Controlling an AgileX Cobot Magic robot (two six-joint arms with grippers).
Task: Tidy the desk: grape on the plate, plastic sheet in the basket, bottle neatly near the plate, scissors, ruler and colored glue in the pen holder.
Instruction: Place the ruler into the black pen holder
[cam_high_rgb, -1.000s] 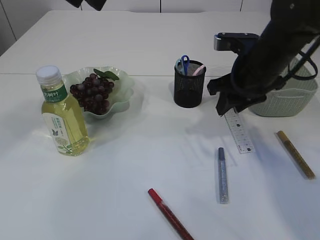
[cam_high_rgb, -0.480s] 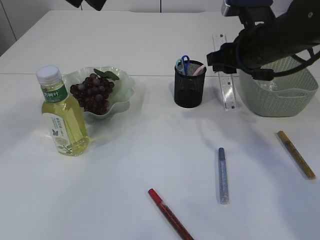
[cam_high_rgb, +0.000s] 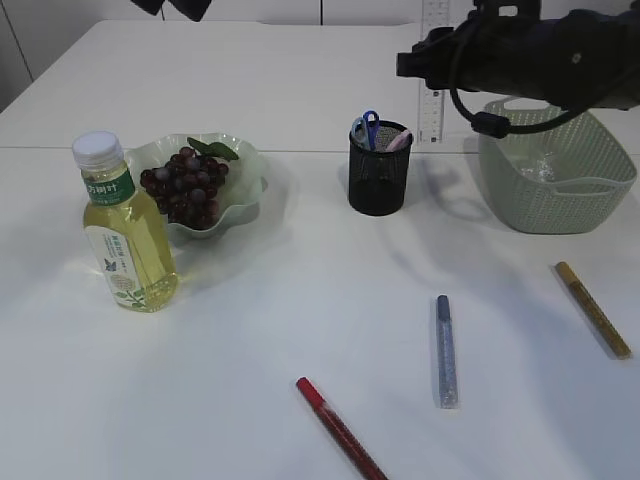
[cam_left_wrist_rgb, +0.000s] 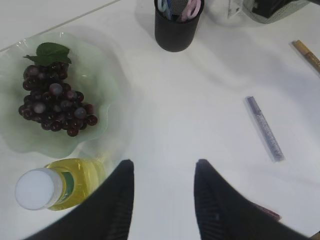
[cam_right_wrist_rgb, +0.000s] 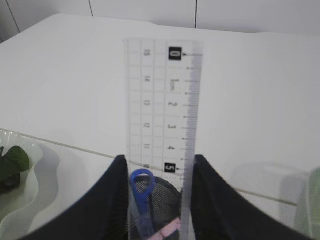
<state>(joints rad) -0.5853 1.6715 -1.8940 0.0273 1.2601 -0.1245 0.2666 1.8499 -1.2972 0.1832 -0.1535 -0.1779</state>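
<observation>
My right gripper (cam_high_rgb: 432, 58) is shut on the clear ruler (cam_high_rgb: 433, 75) and holds it upright in the air, its lower end just above and right of the black mesh pen holder (cam_high_rgb: 379, 172). In the right wrist view the ruler (cam_right_wrist_rgb: 162, 100) stands between the fingers (cam_right_wrist_rgb: 157, 159), with the blue-handled scissors (cam_right_wrist_rgb: 141, 186) in the holder seen through it. The grape (cam_high_rgb: 188, 186) lies on the green plate (cam_high_rgb: 248, 165), the bottle (cam_high_rgb: 120, 228) beside it. My left gripper (cam_left_wrist_rgb: 164, 164) hangs open over bare table.
Three glue pens lie on the table: red (cam_high_rgb: 340, 430) at the front, silver (cam_high_rgb: 445, 350) in the middle, gold (cam_high_rgb: 592, 308) at the right. The green basket (cam_high_rgb: 590, 190) stands at the back right with something clear and shiny (cam_high_rgb: 543, 166) in it.
The right arm has lifted the ruler off the table beside the basket and carried it up and left, turning it upright over the pen holder. The left gripper has not changed.
</observation>
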